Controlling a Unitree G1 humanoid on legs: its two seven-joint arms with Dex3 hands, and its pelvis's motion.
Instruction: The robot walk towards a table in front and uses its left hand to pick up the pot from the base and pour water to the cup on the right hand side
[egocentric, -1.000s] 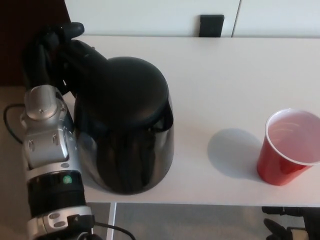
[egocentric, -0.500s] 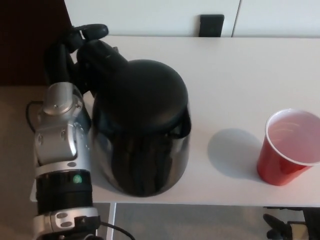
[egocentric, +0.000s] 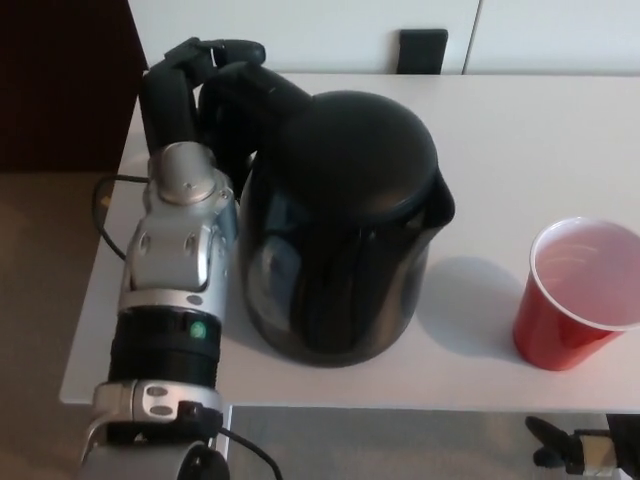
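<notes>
From the head camera I see my left hand at the upper left, its black fingers wrapped around the handle of the pot, so the hand is clamped on that handle. The silver wrist housing and the black forearm ring run down from the hand toward the lower left edge of the picture, lying just beside the pot's left wall.

The pot is a dark, glossy kettle with a domed black lid; its spout points to picture right, toward the cup. I cannot tell whether the pot's bottom touches the table, though it covers the left-centre part of the white top. No base shows beneath it from this angle.

The cup is a red plastic one with a pale inner wall, standing upright near the table's front right edge, apart from the pot. A soft grey shadow lies on the tabletop between the two.

At the far edge of the table, a small black rectangle sits against the white wall. At the lower right corner my right hand shows below the table edge; its black fingers are partly open and hold nothing.
</notes>
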